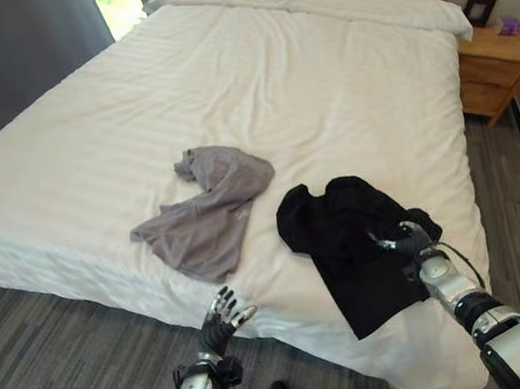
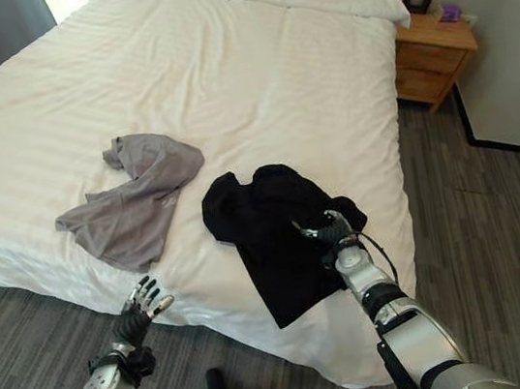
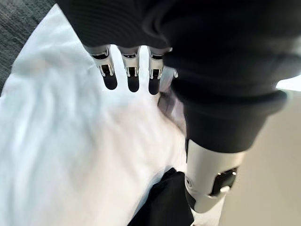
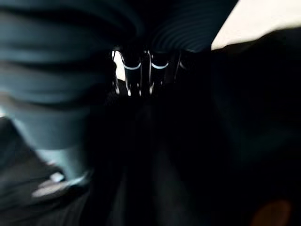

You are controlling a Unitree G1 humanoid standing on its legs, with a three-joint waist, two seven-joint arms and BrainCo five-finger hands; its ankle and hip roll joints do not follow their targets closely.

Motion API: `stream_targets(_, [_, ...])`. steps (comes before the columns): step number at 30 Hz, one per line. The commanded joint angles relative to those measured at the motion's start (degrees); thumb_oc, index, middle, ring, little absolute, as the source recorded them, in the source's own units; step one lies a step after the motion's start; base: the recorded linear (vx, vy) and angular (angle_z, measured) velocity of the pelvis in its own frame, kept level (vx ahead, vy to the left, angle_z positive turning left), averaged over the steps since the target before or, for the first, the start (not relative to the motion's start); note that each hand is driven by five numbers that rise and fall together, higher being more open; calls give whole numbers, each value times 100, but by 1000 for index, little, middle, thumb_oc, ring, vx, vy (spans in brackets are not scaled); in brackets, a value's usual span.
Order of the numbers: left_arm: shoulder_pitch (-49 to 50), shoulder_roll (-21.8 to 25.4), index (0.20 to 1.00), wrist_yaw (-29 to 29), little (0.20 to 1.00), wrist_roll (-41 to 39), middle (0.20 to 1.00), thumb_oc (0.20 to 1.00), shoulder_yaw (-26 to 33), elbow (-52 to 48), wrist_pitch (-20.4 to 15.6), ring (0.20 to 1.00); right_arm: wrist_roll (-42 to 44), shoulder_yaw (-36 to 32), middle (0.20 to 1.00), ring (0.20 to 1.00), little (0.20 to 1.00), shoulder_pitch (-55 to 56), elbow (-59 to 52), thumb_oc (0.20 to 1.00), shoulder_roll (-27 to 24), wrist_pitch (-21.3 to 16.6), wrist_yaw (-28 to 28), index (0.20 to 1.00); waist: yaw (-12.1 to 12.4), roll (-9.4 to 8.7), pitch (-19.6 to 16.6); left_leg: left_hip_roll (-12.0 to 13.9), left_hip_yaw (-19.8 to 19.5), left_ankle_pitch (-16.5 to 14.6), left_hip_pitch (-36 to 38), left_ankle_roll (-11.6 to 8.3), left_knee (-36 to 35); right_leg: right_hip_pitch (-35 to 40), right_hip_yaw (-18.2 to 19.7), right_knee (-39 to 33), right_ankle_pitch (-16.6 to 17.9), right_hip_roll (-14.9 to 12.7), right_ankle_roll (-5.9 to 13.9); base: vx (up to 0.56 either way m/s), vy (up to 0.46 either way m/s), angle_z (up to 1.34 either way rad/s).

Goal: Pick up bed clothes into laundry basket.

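Black garment (image 1: pixel 356 244): 1 item, soft knit or jersey by the look of it, lying crumpled on the white bed (image 1: pixel 254 88) near its foot-end edge, lower hem stopping short of the side. Neck opening faces up the bed; folds bunched toward the right.

Grey garment (image 1: pixel 206 210): 1 item, thin cloth, twisted at its upper end and spread flat below, just beside the black one but apart from it.

Right hand (image 1: pixel 409 241): resting on the right edge of the black garment, fingers down against the cloth; whether they have closed on it cannot be told, as the wrist view is dark. Placement suggests this item is being taken first, being the nearer.

Left hand (image 1: pixel 222 319): held low at the bed's edge below the grey garment, fingers spread and straight, holding nothing.

Wooden nightstand (image 1: pixel 493 62): right of the headboard, carrying small objects. Not task stock.
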Motion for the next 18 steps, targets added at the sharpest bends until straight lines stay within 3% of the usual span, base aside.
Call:
stream_targets(1, [-985,682,1000,617,1000,888,1000,1000,459,-409,-618,1000,448,-178,200,200,200,822,-575,200,-456,-69,253,200,-70,114,-104,692,143,202,-49,-645,-71,40,-51,373,136,-277,189,69,45,2])
stream_targets(5, [-2238,1471,1000,1230,1000,2148,1000,1000,811,-27,-548,1000,540,-960,200,200,200,1493,-2113,200,-1252,-295,209,200,-518,130,-197,723,278,124,19,-660,-92,-120,62,428,418,-357,229,12,58,-8])
stream_targets(8, [-3141,1931,1000,1860,1000,3785,1000,1000,705,734,-148,1000,118,-1954,200,200,200,2144,-3162,200,-1800,-497,-127,200,-965,213,-293,726,453,14,123,-628,-92,-264,200,499,536,-422,229,55,116,-40])
stream_targets(12, [-3935,2262,1000,2340,1000,5142,1000,1000,237,2215,431,1000,75,-2949,200,200,200,2457,-3334,200,-2313,-680,-601,200,-1452,257,-396,685,643,-102,231,-596,-93,-418,392,551,743,-472,229,52,101,-44])
stream_targets(18, [-4539,2647,1000,2095,1000,6201,1000,1000,-711,4414,1011,1000,-259,-3664,200,200,200,2915,-2942,200,-2967,-665,-868,200,-1894,356,-423,680,1015,-214,326,-551,-93,-707,646,626,996,-501,229,39,99,-42])
